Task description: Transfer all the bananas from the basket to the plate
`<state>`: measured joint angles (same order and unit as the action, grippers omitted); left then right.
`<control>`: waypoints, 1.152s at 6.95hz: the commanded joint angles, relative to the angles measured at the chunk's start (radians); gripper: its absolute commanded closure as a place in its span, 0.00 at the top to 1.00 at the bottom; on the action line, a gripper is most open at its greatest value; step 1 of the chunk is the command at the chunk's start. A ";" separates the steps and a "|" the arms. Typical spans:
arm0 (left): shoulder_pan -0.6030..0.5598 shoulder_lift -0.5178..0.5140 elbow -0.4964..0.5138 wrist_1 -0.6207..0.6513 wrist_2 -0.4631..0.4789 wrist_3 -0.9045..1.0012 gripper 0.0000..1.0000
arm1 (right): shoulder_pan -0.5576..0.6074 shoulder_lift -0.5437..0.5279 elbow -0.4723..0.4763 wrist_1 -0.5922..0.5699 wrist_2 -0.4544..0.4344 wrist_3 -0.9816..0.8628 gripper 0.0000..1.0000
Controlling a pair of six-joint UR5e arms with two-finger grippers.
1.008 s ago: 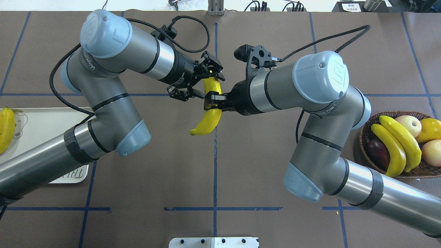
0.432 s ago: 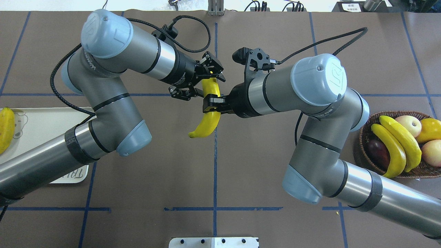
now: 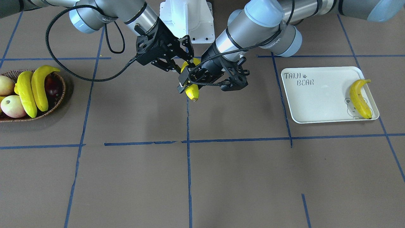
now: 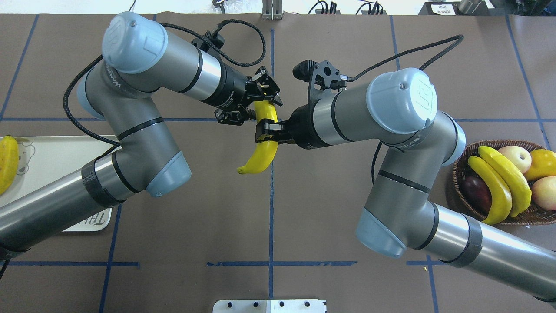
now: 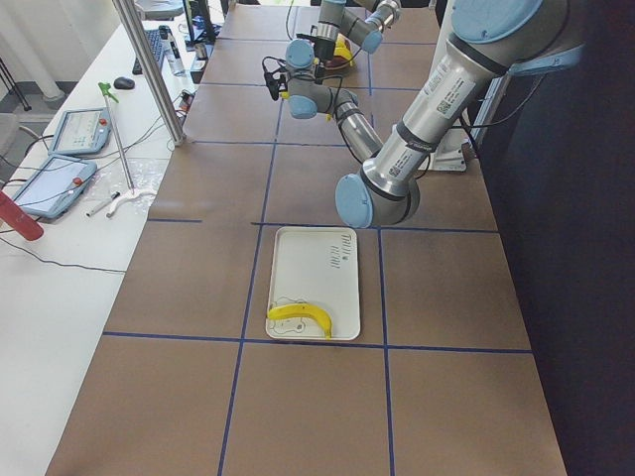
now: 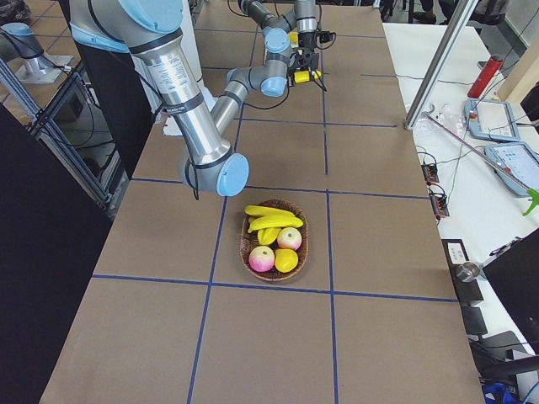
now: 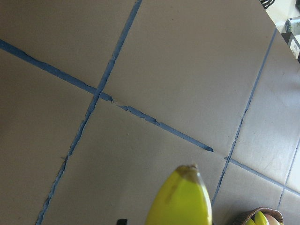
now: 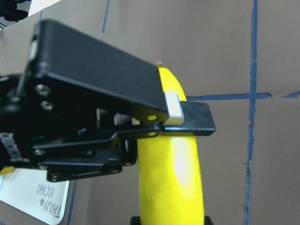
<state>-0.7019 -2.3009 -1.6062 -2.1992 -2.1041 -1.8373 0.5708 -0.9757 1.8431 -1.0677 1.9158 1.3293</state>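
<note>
Clamping the banana (image 4: 265, 153) is right tool (image 4: 266, 132); left tool (image 4: 261, 108) flanks its end.

i count four bananas: one lifted banana (image 4: 262, 156) between the arms, one lone banana (image 3: 359, 98) on the tray (image 3: 319, 104), and two basket bananas (image 4: 491, 193) (image 4: 511, 176). there is one tray and one wicker basket (image 4: 457, 174). the basket also has four other fruits: two pale apples (image 4: 517, 157) (image 4: 546, 192), one round yellow-orange fruit (image 4: 543, 163) and one dark red fruit (image 4: 475, 193). there are two robot arms with one gripper each, a left gripper (image 4: 266, 109) and a right gripper (image 4: 266, 132).
</note>
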 commanded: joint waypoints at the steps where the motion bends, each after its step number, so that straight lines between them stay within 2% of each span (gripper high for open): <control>1: -0.001 0.004 -0.007 0.001 0.000 0.004 0.00 | 0.000 0.000 -0.001 0.000 0.000 0.001 0.35; 2: -0.002 0.005 -0.014 0.001 0.000 0.004 0.00 | 0.000 0.002 0.001 0.000 0.000 0.042 0.99; 8: -0.039 0.043 -0.021 -0.001 -0.014 0.038 0.00 | 0.021 0.009 0.005 -0.005 0.008 0.056 1.00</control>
<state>-0.7255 -2.2790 -1.6234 -2.1985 -2.1116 -1.8177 0.5869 -0.9667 1.8478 -1.0698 1.9224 1.3829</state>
